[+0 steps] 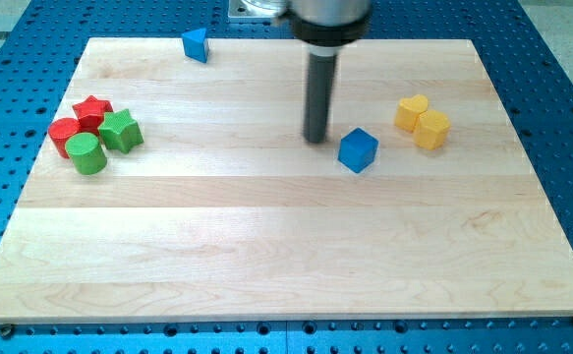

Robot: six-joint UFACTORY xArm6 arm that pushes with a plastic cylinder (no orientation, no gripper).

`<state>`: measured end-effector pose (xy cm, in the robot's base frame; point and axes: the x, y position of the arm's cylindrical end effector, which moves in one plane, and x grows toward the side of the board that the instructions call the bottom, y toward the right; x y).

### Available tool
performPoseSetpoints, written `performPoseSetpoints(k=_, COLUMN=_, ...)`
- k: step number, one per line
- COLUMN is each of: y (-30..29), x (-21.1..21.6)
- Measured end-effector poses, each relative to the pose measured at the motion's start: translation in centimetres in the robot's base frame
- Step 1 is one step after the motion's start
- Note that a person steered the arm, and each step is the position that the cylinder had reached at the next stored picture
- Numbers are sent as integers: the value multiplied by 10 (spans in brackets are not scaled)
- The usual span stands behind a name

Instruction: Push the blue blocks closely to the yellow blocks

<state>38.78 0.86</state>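
Observation:
A blue cube [358,149] lies right of the board's middle. My tip [315,139] stands just to its left, a small gap apart. A blue triangular block [197,44] sits at the board's top edge, left of centre. Two yellow blocks touch each other at the view's right: a heart-shaped one [412,112] and a hexagonal one [431,129] just below and right of it. The blue cube is a short way left of the yellow pair.
At the view's left a cluster holds a red star [93,111], a red cylinder [66,134], a green star [121,131] and a green cylinder [87,154]. The wooden board [286,265] rests on a blue perforated table.

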Motion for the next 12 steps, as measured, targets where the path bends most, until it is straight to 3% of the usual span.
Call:
performPoseSetpoints(k=1, y=-13, x=73)
performPoseSetpoints(k=3, y=129, x=51)
performPoseSetpoints(k=4, y=58, x=47)
performPoseSetpoints(k=6, y=-176, x=-86)
performPoseSetpoints(k=7, y=-226, x=-158)
performPoseSetpoints(k=8, y=-181, x=-195)
performPoseSetpoints(k=10, y=-22, x=-47)
performPoseSetpoints(k=11, y=-163, x=-87)
performPoseSetpoints(k=12, y=-136, x=-155)
